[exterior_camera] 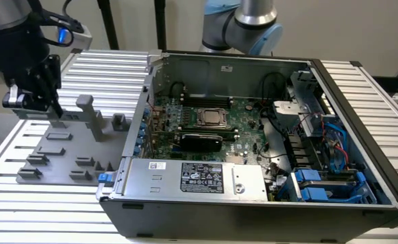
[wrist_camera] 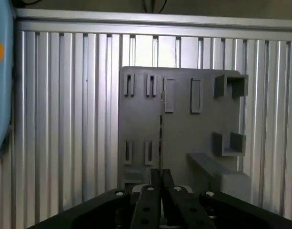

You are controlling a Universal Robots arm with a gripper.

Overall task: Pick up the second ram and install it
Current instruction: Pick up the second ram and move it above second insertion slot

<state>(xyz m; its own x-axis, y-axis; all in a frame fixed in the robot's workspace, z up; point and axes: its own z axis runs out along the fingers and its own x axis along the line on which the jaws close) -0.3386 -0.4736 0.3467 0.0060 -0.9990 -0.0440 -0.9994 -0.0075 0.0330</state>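
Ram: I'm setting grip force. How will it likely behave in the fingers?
The ram looks thin and straight edge-on, so it is probably stiff and light. It seems pinched between the fingers near its middle, so it may pivot if bumped. Its thinness suggests it is fragile under sideways load.

I see a grey-and-blue joint of my arm [exterior_camera: 252, 21] at the back of the scene. At the exterior view's left its dark wrist [exterior_camera: 12, 48] leans over, with the hand [exterior_camera: 55, 113] pointing down toward the surface. From the wrist camera, the two black fingers [wrist_camera: 148, 202] are drawn close together, pinching the second ram [wrist_camera: 160, 133], which stands edge-on between them.
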